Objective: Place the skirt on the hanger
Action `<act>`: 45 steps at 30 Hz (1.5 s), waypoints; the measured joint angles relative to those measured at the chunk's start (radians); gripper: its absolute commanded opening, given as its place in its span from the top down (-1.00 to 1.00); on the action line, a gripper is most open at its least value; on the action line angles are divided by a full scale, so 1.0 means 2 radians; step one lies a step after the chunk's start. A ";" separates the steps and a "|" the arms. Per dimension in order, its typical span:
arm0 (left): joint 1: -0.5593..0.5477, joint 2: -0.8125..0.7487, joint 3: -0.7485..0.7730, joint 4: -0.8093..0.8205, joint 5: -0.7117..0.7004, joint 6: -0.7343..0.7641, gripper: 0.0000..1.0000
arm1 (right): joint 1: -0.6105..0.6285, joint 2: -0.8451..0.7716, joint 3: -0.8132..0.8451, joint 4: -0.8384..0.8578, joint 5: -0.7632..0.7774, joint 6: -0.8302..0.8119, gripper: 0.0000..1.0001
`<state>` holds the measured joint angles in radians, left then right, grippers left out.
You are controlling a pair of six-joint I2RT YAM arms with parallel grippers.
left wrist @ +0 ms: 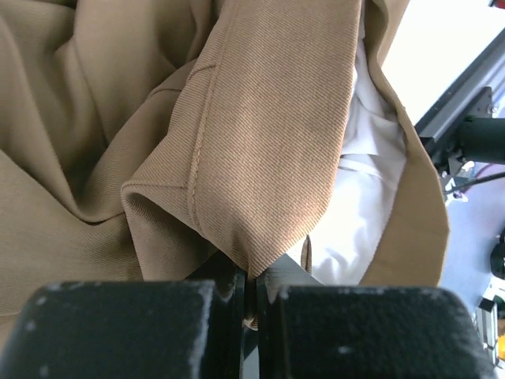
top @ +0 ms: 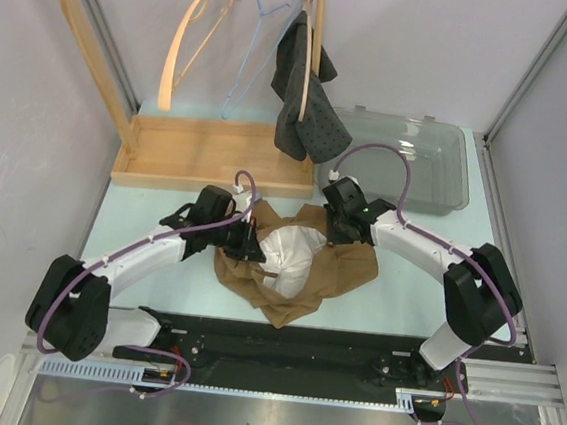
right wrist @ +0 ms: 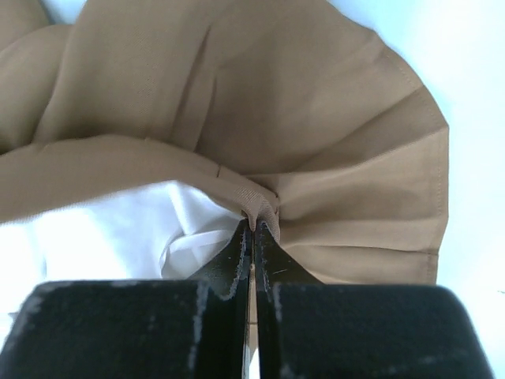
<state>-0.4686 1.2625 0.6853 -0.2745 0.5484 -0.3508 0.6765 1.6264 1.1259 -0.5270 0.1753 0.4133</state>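
A tan skirt [top: 304, 265] with a white lining [top: 290, 253] lies crumpled on the table between the arms. My left gripper [top: 251, 240] is at its left edge, shut on a fold of the waistband [left wrist: 260, 142]; the jaws [left wrist: 251, 288] pinch the ribbed cloth. My right gripper [top: 340, 228] is at the skirt's upper right, shut on the waistband edge [right wrist: 260, 207], fingertips [right wrist: 254, 237] together on the cloth. An empty wooden hanger [top: 195, 38] and a thin blue hanger [top: 252, 39] hang on the rack at the back.
A wooden rack with a tray base [top: 219, 156] stands at the back left. A dark grey garment [top: 305, 89] hangs at its right end. A clear plastic bin [top: 419, 165] sits at the back right. A black rail [top: 280, 348] runs along the near edge.
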 measured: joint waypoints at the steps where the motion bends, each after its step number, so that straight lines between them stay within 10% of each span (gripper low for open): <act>1: 0.000 0.001 0.000 -0.002 -0.003 0.000 0.99 | 0.002 -0.002 0.000 0.001 0.001 0.000 1.00; 3: 0.000 -0.002 0.001 -0.006 -0.014 0.001 0.79 | 0.005 -0.010 0.000 0.000 0.002 0.000 0.89; 9: 0.000 -0.043 0.034 -0.055 -0.066 0.011 -0.19 | 0.002 -0.086 -0.001 -0.007 0.000 0.004 -0.26; 13: 0.000 -0.085 0.075 -0.080 -0.105 0.025 -0.71 | -0.005 -0.140 -0.001 -0.015 -0.004 0.004 -0.40; 28: 0.001 -0.181 0.275 -0.160 -0.286 0.068 -0.82 | -0.011 -0.233 -0.001 -0.022 -0.027 0.029 -0.40; 45: 0.089 0.174 0.665 -0.146 -0.246 0.071 -0.72 | 0.017 -0.223 -0.001 0.002 -0.044 0.042 -0.40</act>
<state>-0.2916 1.6100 2.0155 -0.5663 0.0555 -0.2081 0.7105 1.1809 1.1233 -0.5232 0.0864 0.4973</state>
